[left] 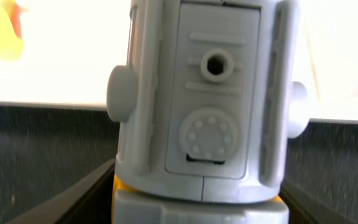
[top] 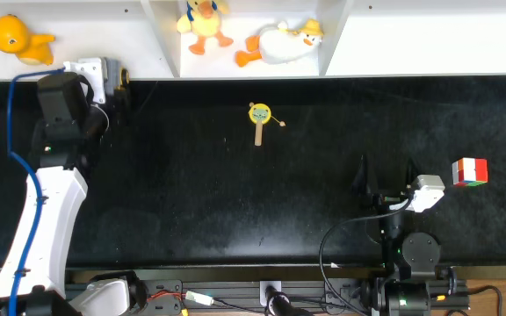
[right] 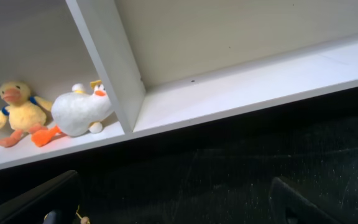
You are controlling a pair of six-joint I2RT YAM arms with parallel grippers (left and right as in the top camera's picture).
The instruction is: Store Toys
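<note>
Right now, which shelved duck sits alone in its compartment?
The orange duck, in the left compartment; the yellow plush duck and white duck share the middle one.

You have bright, even light in the top view: the white shelf [top: 411, 39] is nearly blown out, while the black bench [top: 191, 175] swallows light and shows only faint speckle. In your left wrist view the grey toy [left: 204, 99] looks soft, too close to focus, against glaring white. Your right wrist view is dimmer, the shelf's recesses shaded grey
</note>
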